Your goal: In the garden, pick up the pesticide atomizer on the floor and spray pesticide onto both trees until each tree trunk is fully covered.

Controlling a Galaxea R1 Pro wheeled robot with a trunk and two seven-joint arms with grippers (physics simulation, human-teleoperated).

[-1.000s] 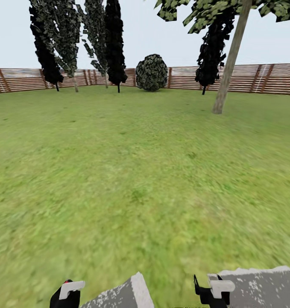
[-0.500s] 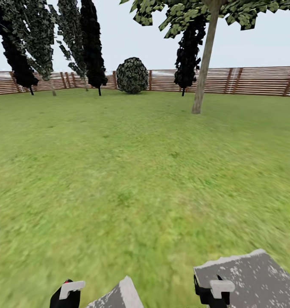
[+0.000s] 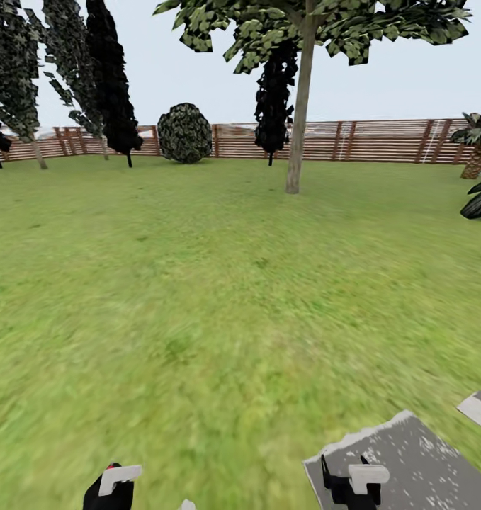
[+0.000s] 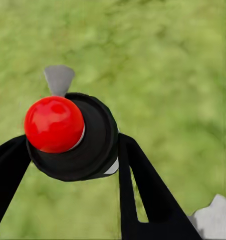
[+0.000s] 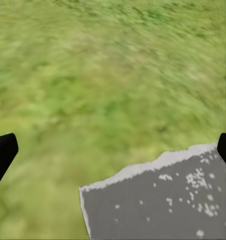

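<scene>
Green lawn (image 3: 197, 283) ahead. My left gripper (image 4: 73, 150) grips the atomizer (image 4: 68, 132); right gripper (image 5: 113, 145) spread, empty. Trunk (image 3: 299, 113) upper centre, well apart, looks unsprayed. I judge pickup done, spraying left.

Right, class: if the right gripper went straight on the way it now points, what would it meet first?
Probably the grey paving stone on the grass below the open right gripper; depth is unclear.

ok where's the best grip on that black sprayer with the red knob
The sprayer: grip its round black body under the red knob, a finger on each side, as the left gripper does; the knob is a smooth ball, likely to slip.
</scene>
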